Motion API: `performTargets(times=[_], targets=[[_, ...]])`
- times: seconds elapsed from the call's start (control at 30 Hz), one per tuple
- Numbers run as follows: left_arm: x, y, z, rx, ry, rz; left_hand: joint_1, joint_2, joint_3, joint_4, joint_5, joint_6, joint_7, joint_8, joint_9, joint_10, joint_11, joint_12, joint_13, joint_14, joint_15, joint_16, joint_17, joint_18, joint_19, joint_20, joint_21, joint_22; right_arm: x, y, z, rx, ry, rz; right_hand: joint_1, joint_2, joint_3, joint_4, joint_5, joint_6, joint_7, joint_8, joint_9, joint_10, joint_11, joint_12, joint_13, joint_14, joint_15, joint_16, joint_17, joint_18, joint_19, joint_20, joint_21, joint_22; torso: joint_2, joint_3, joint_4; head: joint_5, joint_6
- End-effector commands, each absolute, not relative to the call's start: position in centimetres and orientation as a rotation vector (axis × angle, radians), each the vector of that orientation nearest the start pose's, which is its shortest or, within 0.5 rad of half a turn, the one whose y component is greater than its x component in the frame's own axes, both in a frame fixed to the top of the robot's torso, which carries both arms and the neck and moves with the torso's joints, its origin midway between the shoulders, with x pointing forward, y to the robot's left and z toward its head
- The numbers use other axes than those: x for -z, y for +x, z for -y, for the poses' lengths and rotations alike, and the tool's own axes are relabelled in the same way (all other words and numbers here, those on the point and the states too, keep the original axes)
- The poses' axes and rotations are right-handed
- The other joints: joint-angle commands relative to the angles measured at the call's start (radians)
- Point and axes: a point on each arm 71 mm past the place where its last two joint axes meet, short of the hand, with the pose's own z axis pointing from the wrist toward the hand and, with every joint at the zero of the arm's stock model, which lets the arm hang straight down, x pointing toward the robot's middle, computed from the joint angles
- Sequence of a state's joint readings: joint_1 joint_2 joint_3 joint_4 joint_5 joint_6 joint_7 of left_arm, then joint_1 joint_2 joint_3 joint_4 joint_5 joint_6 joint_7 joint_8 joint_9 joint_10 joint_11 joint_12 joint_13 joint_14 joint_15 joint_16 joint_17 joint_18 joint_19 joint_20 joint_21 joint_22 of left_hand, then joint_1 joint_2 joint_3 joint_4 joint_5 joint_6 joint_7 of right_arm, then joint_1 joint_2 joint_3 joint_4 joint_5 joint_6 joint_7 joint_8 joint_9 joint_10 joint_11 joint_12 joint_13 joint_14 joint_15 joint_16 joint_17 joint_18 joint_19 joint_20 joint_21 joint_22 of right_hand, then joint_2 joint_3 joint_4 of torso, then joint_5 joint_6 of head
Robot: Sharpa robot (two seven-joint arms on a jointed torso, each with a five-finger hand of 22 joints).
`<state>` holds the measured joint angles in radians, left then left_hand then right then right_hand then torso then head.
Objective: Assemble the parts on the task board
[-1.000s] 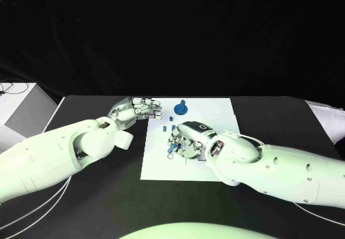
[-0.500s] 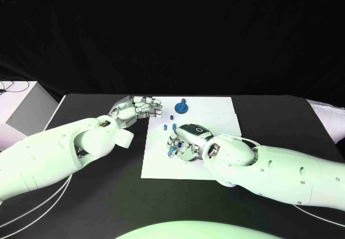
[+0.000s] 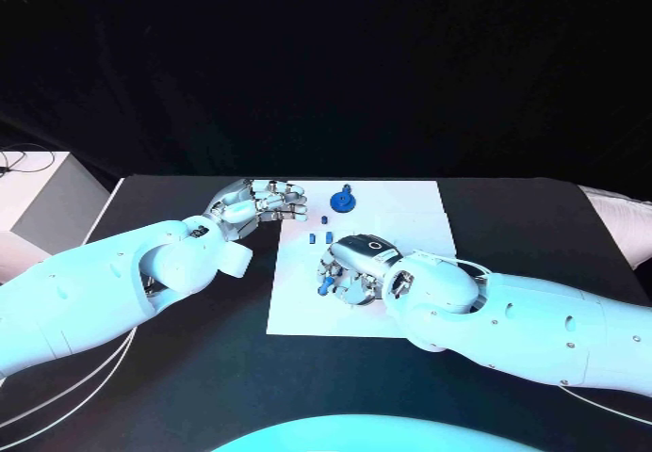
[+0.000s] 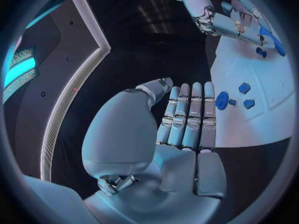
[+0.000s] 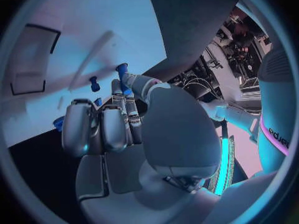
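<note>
The white task board (image 3: 408, 212) lies mid-table. My right hand (image 3: 350, 268) hovers low over its left part, fingers curled, and pinches a small blue peg (image 5: 122, 73) between thumb and a finger; the same peg (image 3: 326, 279) shows under the fingers in the head view. A round blue part with a knob (image 3: 343, 201) sits at the board's far edge, with two small blue pegs (image 3: 326, 223) just nearer. My left hand (image 3: 258, 202) floats by the board's far left corner, and its fingers (image 4: 187, 114) lie straight, side by side, holding nothing.
The board (image 4: 249, 74) lies on a black table (image 3: 177, 330) with bare surface to either side. A grey box (image 3: 40, 202) stands past the table's far left corner. More small blue parts (image 4: 244, 88) lie on the board near the round one (image 4: 222, 100).
My right hand has kept about the same grip on the blue peg and its forearm has rolled slightly. The left hand has stayed put.
</note>
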<state>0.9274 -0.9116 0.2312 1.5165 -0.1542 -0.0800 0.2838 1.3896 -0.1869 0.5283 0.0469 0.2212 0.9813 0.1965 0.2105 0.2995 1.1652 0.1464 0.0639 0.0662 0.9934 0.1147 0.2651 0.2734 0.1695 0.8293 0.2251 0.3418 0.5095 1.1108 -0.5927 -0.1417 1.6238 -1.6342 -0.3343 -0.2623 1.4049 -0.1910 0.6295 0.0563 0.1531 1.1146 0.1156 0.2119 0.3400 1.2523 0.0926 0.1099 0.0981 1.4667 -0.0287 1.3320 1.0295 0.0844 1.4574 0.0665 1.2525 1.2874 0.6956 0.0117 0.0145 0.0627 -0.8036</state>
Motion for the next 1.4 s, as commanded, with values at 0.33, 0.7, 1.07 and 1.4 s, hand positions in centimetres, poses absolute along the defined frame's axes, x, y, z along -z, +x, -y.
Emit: performTargets(times=[0.33, 0.7, 1.07, 1.4], targets=[[21.3, 46.9, -23.8, 1.676, -1.138, -1.536, -0.003, 0.002, -0.002, 0.004, 0.004, -0.002, 0.005, -0.005, -0.001, -0.006, 0.002, 0.0, 0.0, 0.004, 0.003, -0.004, 0.001, 0.011, 0.006, 0.002, -0.003, -0.001, 24.5, 40.7, 5.1, -0.764, -0.454, -1.742, -0.001, 0.011, 0.007, -0.003, 0.006, 0.002, 0.003, 0.019, 0.042, 0.052, -0.046, -0.001, 0.002, 0.007, -0.005, -0.001, -0.007, -0.01, -0.001, 0.0, -0.006, -0.004, 0.001, -0.0007, 0.0005, 0.0, -0.002], [21.3, 46.9, -23.8, 1.676, -1.14, -1.539, -0.003, 0.002, -0.002, 0.004, 0.004, -0.002, 0.005, -0.005, -0.001, -0.006, 0.002, 0.0, 0.0, 0.004, 0.003, -0.004, 0.001, 0.011, 0.006, 0.002, -0.003, -0.001, 24.4, 40.5, 4.7, -0.838, -0.429, -1.705, -0.105, -0.087, -0.056, 0.028, 0.004, -0.147, 0.035, -0.065, 0.018, -0.065, -0.006, -0.048, -0.021, -0.003, 0.03, -0.011, -0.032, 0.01, -0.049, 0.028, -0.112, -0.085, -0.001, -0.0011, -0.0003, 0.001, -0.004], [21.4, 46.9, -23.8, 1.675, -1.141, -1.542, -0.003, 0.003, -0.002, 0.005, 0.004, -0.002, 0.005, -0.006, -0.001, -0.007, 0.002, 0.0, 0.0, 0.005, 0.003, -0.006, 0.002, 0.011, 0.008, 0.002, -0.006, -0.003, 24.3, 40.5, 5.2, -0.85, -0.389, -1.672, -0.067, -0.069, -0.17, 0.032, 0.006, -0.183, 0.045, -0.093, 0.008, -0.175, 0.006, -0.03, -0.031, -0.044, 0.04, -0.06, -0.131, 0.032, -0.096, 0.041, -0.234, -0.176, -0.001, -0.0003, 0.0001, -0.001, -0.001], [21.4, 46.9, -23.8, 1.674, -1.142, -1.544, -0.003, 0.003, -0.002, 0.005, 0.004, -0.002, 0.005, -0.006, -0.001, -0.007, 0.002, 0.0, 0.0, 0.005, 0.003, -0.006, 0.002, 0.011, 0.008, 0.002, -0.006, -0.003, 23.9, 40.5, 5.8, -0.866, -0.342, -1.625, 0.006, -0.03, -0.328, 0.072, 0.012, -0.208, 0.042, -0.117, -0.003, -0.27, 0.018, 0.014, -0.03, -0.088, 0.05, -0.1, -0.221, 0.053, -0.139, 0.051, -0.363, -0.268, -0.001, 0.0004, 0.0001, -0.004, 0.003]])
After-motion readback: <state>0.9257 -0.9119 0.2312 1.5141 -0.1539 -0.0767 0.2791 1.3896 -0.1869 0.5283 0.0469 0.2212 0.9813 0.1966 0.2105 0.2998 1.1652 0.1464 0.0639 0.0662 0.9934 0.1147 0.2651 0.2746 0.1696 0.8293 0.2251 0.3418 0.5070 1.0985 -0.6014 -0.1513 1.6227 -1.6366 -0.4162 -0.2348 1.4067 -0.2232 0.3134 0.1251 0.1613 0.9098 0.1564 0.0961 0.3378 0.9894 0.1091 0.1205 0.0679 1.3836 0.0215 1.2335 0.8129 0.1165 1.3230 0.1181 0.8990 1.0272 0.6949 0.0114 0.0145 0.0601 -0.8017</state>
